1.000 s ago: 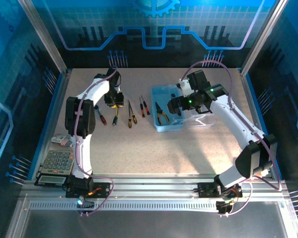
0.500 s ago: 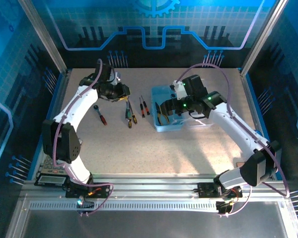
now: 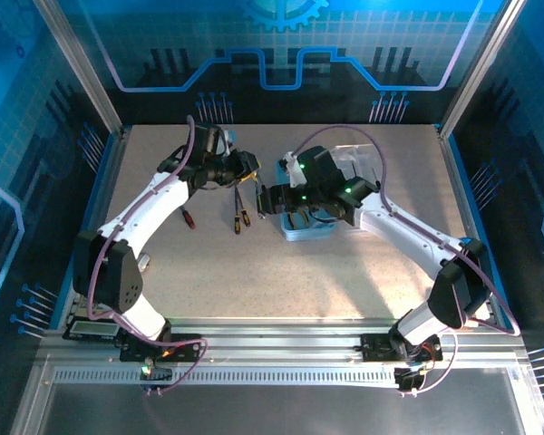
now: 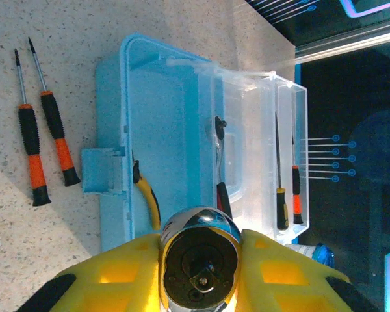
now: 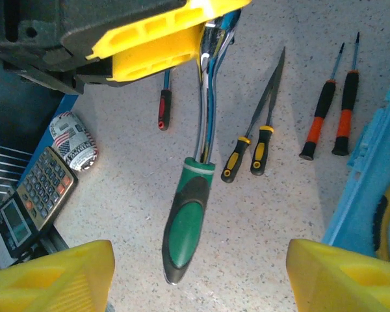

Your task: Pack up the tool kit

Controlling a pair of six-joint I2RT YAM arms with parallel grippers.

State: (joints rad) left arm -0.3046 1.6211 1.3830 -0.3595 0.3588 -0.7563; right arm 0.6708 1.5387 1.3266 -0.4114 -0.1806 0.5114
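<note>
While the left claw (image 4: 201,270) clamps the chrome head of a green-handled steel ratchet (image 5: 185,221), handle dangling free for a likely handover, the right claw (image 5: 201,276) gapes empty towards that handle, beside the translucent pale-blue plastic box (image 4: 159,117) lying lid-open on the surface (image 5: 117,169)

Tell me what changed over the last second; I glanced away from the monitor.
The left gripper lifted the green-handled tool off the table and carried it right, toward the blue box; it is shut on the chrome head. The right gripper, open, swung left from over the box to its left edge, facing that tool. The box, the pliers in it and the screwdrivers on the table stayed put.
</note>
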